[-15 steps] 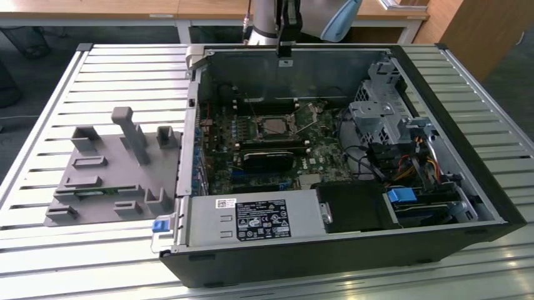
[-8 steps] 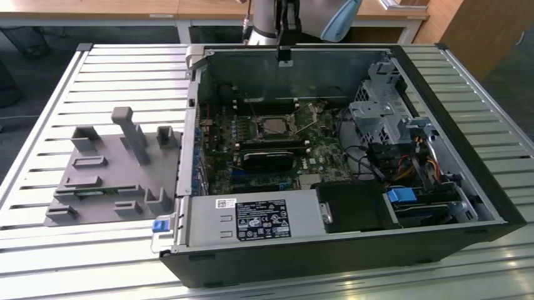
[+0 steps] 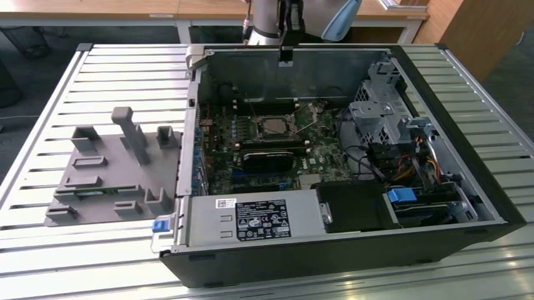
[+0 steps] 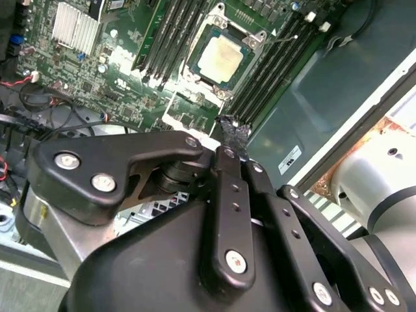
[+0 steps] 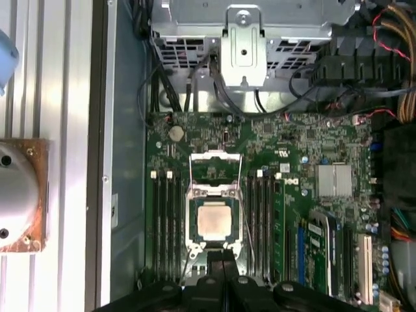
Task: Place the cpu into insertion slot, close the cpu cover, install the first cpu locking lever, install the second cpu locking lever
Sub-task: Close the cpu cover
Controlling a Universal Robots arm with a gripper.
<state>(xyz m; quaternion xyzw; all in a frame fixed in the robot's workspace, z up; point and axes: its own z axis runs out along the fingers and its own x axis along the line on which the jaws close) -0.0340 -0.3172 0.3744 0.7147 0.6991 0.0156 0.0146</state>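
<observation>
The small flat square cpu with the silvery-beige metal top [image 5: 215,221] lies seated in the square insertion slot [image 5: 194,220] on the green circuit board, between the rows of long black memory slots [image 5: 162,221]. In the exterior view the chip [image 3: 274,127] is only a pale patch deep inside the open black computer case [image 3: 334,253], which stands on the slatted metal surface [image 3: 50,94].

The thin silvery cpu cover [image 5: 215,156], a frame plate with a large square cut-out, is swung open just beside the slot, and green board shows through its opening. Thin wire locking levers [image 5: 245,224] stand loose along the socket's sides; their ends are hard to make out.

The black end effector [image 5: 223,253] hangs over the slot's near edge and hides part of the rim. Its fingers are clenched together with nothing seen between them. In the second wrist view its dark tip [image 4: 233,130] pokes out from the bulky black linkage, which covers much of the board. In the exterior view the end effector [image 3: 286,57] sits above the case's far wall, with the arm cut off above it.
</observation>
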